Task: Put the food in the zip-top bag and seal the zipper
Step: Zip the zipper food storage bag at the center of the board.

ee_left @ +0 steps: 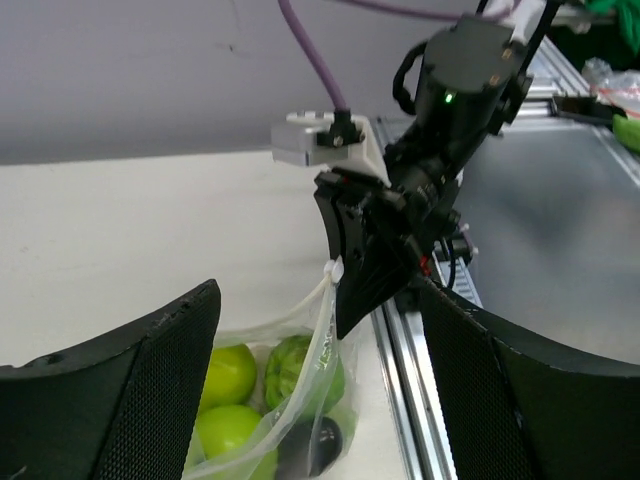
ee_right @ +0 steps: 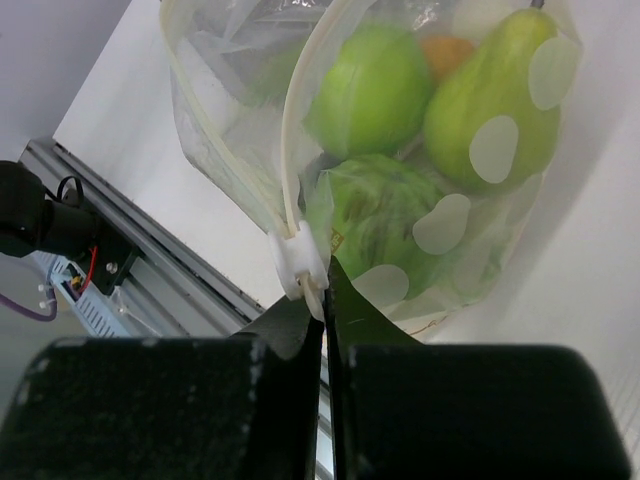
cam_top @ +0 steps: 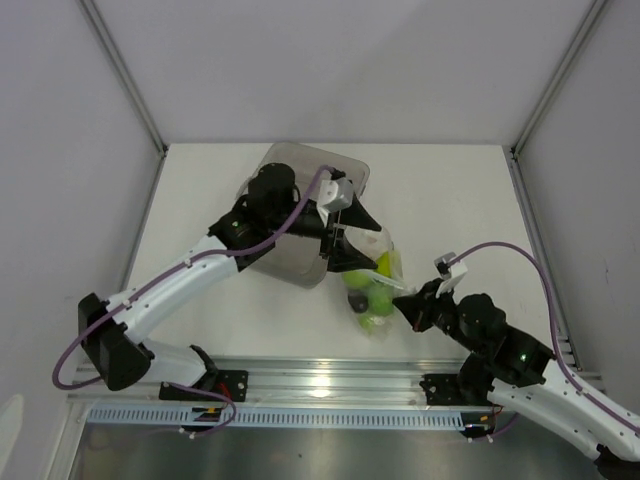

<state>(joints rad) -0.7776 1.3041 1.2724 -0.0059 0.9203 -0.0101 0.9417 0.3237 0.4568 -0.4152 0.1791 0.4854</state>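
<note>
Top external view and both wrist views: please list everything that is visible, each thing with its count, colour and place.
zip-top bag: one, clear, on the table between the two grippers
zipper: one, whitish strip with a white slider, along the bag mouth
green fruits: at least three, green, inside the bag
orange fruit: one, orange, inside the bag, mostly hidden behind the green ones
dark piece: one, dark, inside the bag
tray: one, grey translucent, behind the bag, under the left arm
table: one, white
rail: one, silver, near table edge
left gripper: one, black, jaws open over the bag
right gripper: one, black, jaws shut at the slider
</note>
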